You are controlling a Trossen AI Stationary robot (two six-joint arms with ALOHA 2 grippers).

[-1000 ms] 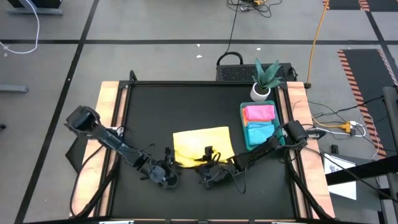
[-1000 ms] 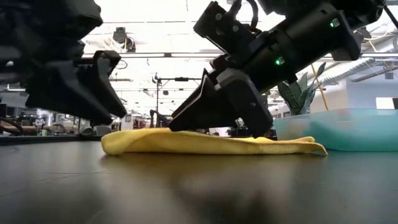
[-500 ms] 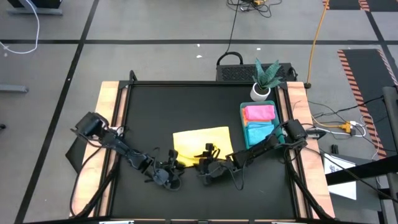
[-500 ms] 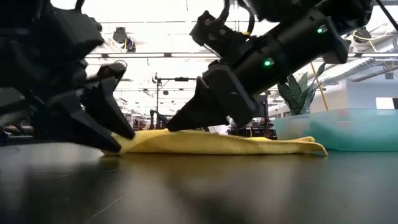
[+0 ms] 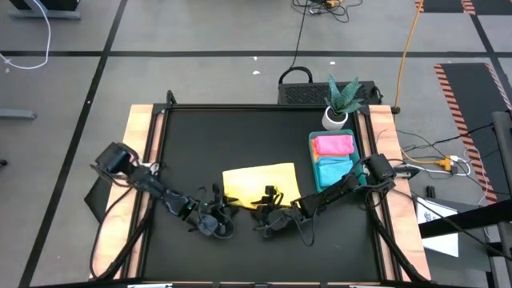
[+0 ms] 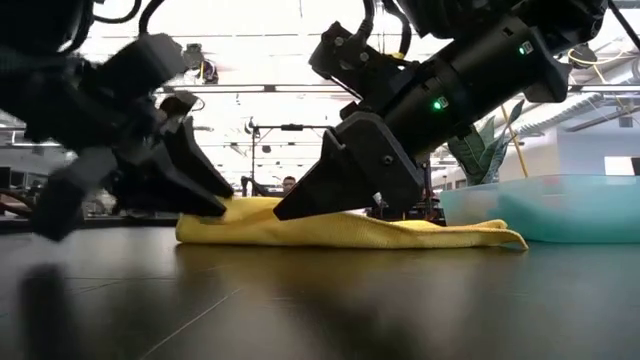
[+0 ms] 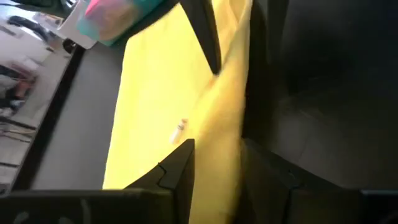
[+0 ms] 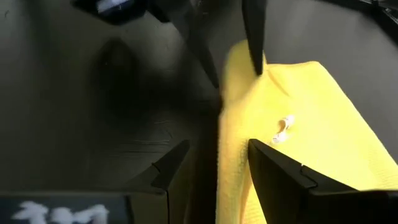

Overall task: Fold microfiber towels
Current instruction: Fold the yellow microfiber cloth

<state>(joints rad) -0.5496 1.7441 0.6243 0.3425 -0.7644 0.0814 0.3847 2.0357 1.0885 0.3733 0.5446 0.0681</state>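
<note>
On the black table top [image 5: 240, 136], a little toward its near edge, lay a yellow microfiber towel [image 5: 260, 186], spread flat with its near edge bunched up slightly. The left gripper [image 5: 218, 218] sat low at the towel's near left corner, its two fingers [image 7: 180, 168] parted with the raised yellow hem running between them; whether they actually pinched the cloth could not be told. The right gripper [image 5: 268, 219] was down at the same near edge, just beside the left one, fingers [image 8: 273, 168] likewise apart and straddling the hem, grip again unclear. In the low view both grippers pressed close to the cloth from above, the left gripper [image 6: 195, 180] at its left end and the right gripper [image 6: 345, 190] nearer the middle. To the right of the towel stood a green plastic tray [image 5: 314, 164] holding a pink towel [image 5: 334, 145] and a light blue towel [image 5: 336, 170]. Behind the tray stood a small potted plant [image 5: 339, 106].
</note>
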